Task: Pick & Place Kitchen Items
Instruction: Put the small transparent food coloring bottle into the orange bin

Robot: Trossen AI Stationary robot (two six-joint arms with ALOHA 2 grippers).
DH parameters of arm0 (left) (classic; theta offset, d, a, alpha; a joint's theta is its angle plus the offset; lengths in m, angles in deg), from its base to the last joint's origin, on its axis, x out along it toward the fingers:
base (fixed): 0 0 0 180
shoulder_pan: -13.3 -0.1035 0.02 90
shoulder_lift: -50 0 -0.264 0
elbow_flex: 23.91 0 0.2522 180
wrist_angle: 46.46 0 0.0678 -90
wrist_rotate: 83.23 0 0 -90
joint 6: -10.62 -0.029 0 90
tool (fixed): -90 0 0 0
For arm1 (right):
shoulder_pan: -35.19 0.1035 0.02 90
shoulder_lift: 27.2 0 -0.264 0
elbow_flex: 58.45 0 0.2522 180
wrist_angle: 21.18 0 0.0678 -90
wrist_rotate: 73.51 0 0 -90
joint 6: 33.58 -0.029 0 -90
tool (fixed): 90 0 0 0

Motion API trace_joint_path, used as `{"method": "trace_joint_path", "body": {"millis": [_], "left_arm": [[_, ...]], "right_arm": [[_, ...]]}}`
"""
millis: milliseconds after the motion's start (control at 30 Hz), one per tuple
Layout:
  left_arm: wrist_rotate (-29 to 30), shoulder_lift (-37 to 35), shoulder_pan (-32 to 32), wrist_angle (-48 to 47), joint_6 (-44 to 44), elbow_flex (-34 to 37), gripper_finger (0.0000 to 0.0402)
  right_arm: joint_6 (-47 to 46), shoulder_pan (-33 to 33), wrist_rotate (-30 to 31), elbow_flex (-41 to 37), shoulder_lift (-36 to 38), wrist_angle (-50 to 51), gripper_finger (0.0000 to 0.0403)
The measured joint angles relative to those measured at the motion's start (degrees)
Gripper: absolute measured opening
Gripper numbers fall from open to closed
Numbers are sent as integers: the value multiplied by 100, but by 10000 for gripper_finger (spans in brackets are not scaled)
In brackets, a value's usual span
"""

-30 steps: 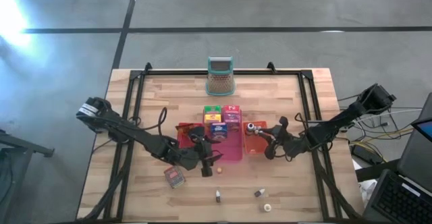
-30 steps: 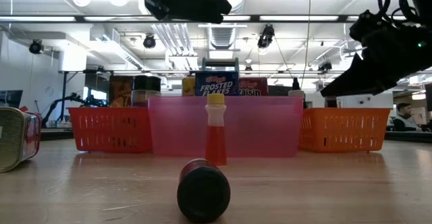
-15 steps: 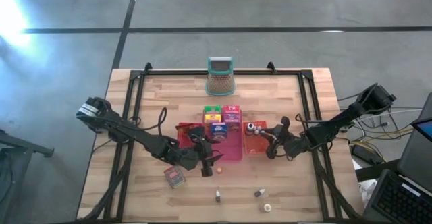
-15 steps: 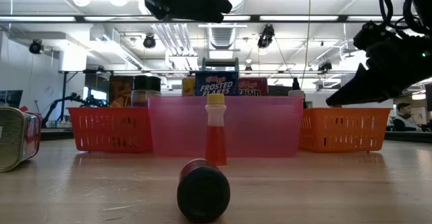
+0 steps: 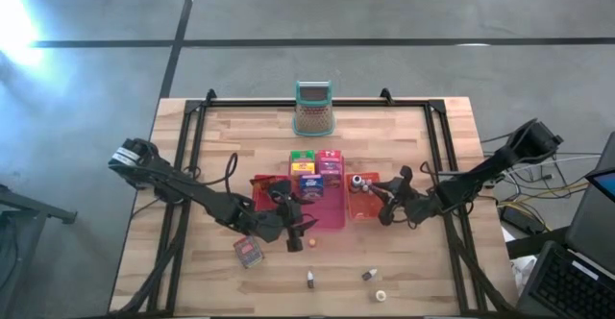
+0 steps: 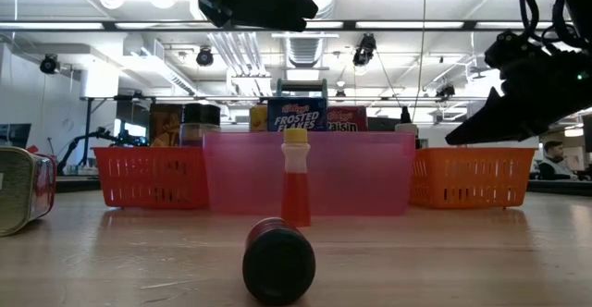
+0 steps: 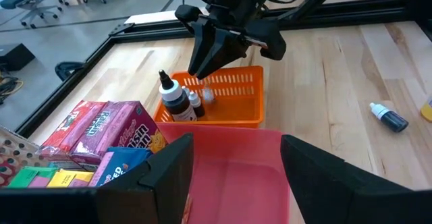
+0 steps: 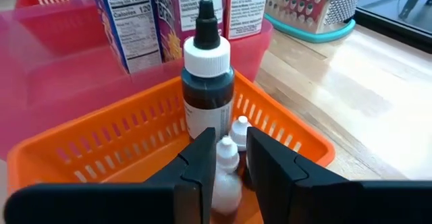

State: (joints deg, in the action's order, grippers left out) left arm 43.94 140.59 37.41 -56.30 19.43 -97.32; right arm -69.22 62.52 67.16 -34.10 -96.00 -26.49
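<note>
Two arms over a pale wood table point(image 5: 221, 136) on a grey floor, trays clustered at the middle.
High view: boxes point(image 5: 312, 163) stand in the pink tray point(image 5: 332, 213); loose small bottles point(image 5: 311, 279) lie near the front edge, with bare wood all around. Low view: a red bottle point(image 6: 295, 179) stands before the pink tray. Left wrist view: left gripper point(image 7: 236, 177) spread wide, holding nothing, over the pink tray. Right wrist view: right gripper point(image 8: 233, 158) narrowly parted around a small white bottle point(image 8: 225, 173) in the orange tray point(image 8: 290, 143), beside a dark bottle point(image 8: 207, 82).
</note>
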Motion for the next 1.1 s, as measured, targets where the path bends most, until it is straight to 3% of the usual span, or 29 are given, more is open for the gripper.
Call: {"method": "trace_joint_path", "body": {"millis": [400, 700, 867, 1100], "left_arm": [[-2, 0, 1, -7, 1, -1, 227], [-2, 2, -1, -20, -1, 1, 227], [-2, 2, -1, -20, -4, 1, 227], [-10, -50, -1, -309, -346, 12, 227]], "right_arm": [[-11, 4, 23, 17, -482, -256, 30], [1096, 15, -1335, 559, 5, -6, 28], [1506, 14, -1778, 1503, -72, 2155, 35], [1493, 2, -1820, 3290, -391, 5191, 55]]}}
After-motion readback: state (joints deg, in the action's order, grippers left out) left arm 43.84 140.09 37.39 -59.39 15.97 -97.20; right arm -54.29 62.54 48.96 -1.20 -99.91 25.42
